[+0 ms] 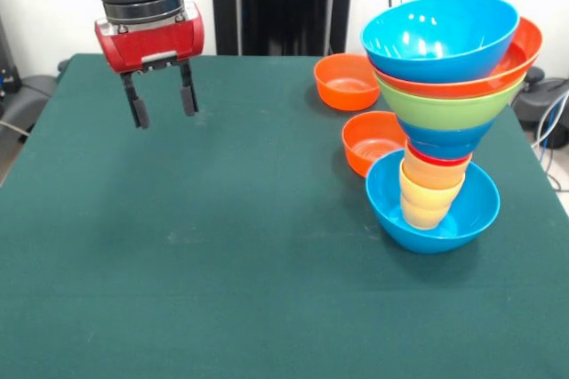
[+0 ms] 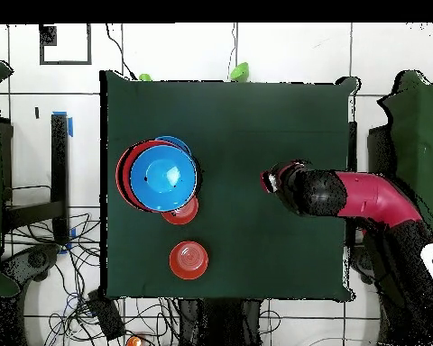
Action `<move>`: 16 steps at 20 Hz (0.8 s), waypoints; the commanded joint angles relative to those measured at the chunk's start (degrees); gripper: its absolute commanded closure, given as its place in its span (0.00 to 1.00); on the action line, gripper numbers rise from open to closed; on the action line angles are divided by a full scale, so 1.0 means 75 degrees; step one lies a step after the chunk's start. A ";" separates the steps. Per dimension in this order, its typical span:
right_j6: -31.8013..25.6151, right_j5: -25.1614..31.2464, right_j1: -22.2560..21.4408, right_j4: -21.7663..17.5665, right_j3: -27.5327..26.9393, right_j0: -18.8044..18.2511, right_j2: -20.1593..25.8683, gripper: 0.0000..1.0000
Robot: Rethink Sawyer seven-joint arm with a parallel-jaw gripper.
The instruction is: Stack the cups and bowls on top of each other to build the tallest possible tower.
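Note:
The tower (image 1: pixel 444 121) stands at the right of the table in the front view. Its base is a large light-blue bowl (image 1: pixel 433 223). Yellow-orange cups (image 1: pixel 428 192) rise from it, then a red cup rim, a small dark blue bowl (image 1: pixel 444 141), a large green bowl (image 1: pixel 449 108), a large orange bowl (image 1: pixel 524 45) and a large light-blue bowl (image 1: pixel 440 36) on top. The upper bowls lean to the right. My gripper (image 1: pixel 161 100) hangs open and empty above the table's far left, well away from the tower. In the overhead view the tower (image 2: pixel 162 177) is left and the gripper (image 2: pixel 271 178) right of centre.
Two small orange bowls lie loose behind the tower: one (image 1: pixel 347 82) near the far edge, one (image 1: pixel 373 141) touching the base bowl's far side. They show in the overhead view too (image 2: pixel 188 259) (image 2: pixel 181 212). The green cloth (image 1: pixel 222 245) covers the table.

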 commanded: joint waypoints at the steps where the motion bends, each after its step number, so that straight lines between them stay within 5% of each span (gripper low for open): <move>1: 0.1356 0.0077 -0.0409 0.0135 0.0052 0.0457 -0.0751 0.00; 16: 0.1719 -0.1294 -0.0188 -0.0385 0.1543 0.0360 -0.1772 0.00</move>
